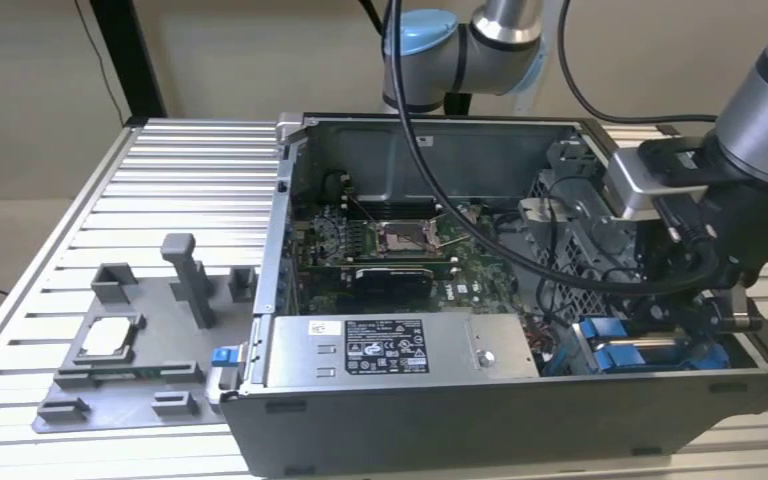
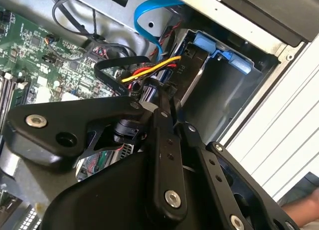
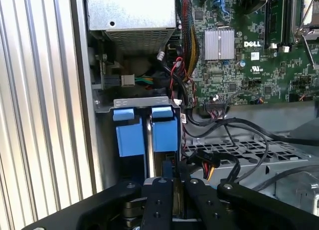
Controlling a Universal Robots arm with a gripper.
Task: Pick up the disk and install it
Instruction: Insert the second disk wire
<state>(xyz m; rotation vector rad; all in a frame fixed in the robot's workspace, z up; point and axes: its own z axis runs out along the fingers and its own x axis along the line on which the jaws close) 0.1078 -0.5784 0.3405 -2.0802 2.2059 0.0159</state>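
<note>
The disk [image 3: 164,135], clipped in its bright blue frame, stands on edge in the drive bay at the case's front corner on the exterior view's right [image 1: 624,355]. The second wrist view shows its grey metal side [image 2: 198,78] with the blue clip at the end. My gripper [image 3: 169,177] hangs straight over the bay with its black fingers [image 3: 157,195] drawn together. Their tips reach down to the disk's near edge [image 2: 162,98]. In the exterior view the gripper [image 1: 720,318] sits low inside the case beside the bay wall.
The open computer case [image 1: 291,250] holds a motherboard [image 1: 384,240] and a grey power supply box [image 1: 384,345]. Loose black, red and yellow cables [image 3: 219,125] run beside the bay. A grey fixture [image 1: 131,350] with a small silver chip lies outside on the slatted table.
</note>
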